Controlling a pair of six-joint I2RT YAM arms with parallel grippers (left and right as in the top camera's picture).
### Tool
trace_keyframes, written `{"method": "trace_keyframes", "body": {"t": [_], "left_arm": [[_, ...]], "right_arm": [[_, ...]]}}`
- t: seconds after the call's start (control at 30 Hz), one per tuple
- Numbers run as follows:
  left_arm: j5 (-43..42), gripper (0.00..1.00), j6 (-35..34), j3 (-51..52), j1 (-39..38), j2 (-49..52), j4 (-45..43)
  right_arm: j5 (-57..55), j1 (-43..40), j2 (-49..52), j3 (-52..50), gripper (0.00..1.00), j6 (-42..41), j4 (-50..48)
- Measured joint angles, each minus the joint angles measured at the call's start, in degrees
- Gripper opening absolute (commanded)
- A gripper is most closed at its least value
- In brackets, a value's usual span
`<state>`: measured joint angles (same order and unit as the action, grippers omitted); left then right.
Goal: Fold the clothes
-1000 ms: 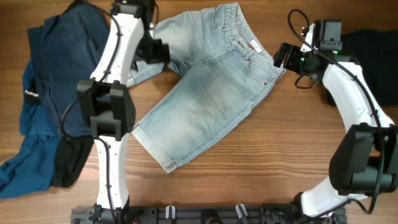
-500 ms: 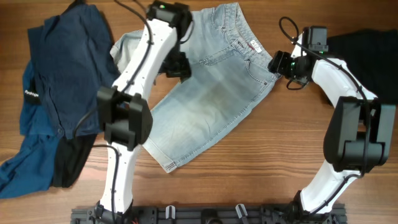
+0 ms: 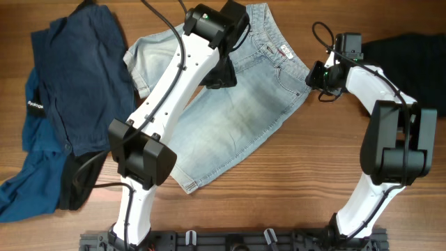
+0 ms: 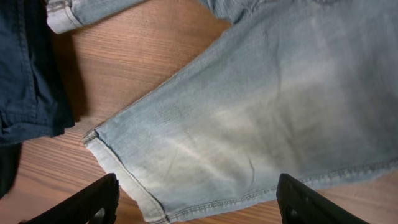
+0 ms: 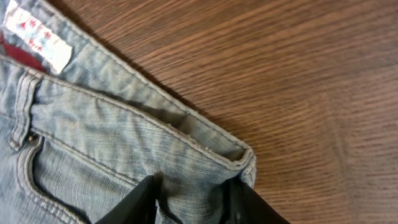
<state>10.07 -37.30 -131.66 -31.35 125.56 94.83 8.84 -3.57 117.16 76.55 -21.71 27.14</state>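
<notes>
Left jaws: spread wide and empty, swung over from the far leg to above the seat.
Right jaws: closing on the waistband corner [image 5: 239,158].
Denim shorts [image 3: 258,118]: flat and unfolded on the counter [image 3: 313,181]; the fold looks about to start.
White label [image 5: 36,38]: near the right jaws.

The right tool [image 5: 191,205] sits at the bottom edge, its two dark fingers [image 5: 135,200] closing on the denim shorts [image 5: 112,143] between them. The waistband [image 5: 155,106] runs diagonally from the upper left down to a corner just beside the right-hand finger, where the edge curls up slightly. A white label [image 5: 38,42] sits on the waistband at the top left, with red cloth below it. Bare wooden desk [image 5: 298,81] fills the rest.
</notes>
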Motion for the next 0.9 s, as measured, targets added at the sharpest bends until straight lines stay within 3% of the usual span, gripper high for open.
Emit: {"method": "trace_keyframes", "body": {"t": [0.07,0.23,0.4,0.53,0.7,0.9], "left_arm": [[0.61,0.80,-1.51,0.00,0.00,0.00,-1.84],[2.16,0.79,-4.81,0.00,0.00,0.00,-5.20],[3.50,0.78,-5.55,0.00,0.00,0.00,-5.99],[3.67,0.76,-7.02,0.17,-0.04,0.00,-3.58],[3.58,0.72,-9.46,4.96,-0.98,0.00,-1.60],[3.39,0.75,2.56,6.23,-7.45,-0.20,1.44]], "right_arm": [[-1.27,0.04,0.02,0.02,0.04,-2.47,0.61],[-3.13,0.02,0.02,1.03,0.04,-9.92,5.95],[-7.87,-1.29,-1.20,1.86,0.04,-29.33,20.17],[-9.73,-4.15,-2.19,1.49,0.04,-36.33,21.94],[-11.80,-6.36,-2.75,1.31,0.04,-38.27,19.71],[-12.11,-6.36,-2.75,0.79,0.06,-29.53,14.71]]}}
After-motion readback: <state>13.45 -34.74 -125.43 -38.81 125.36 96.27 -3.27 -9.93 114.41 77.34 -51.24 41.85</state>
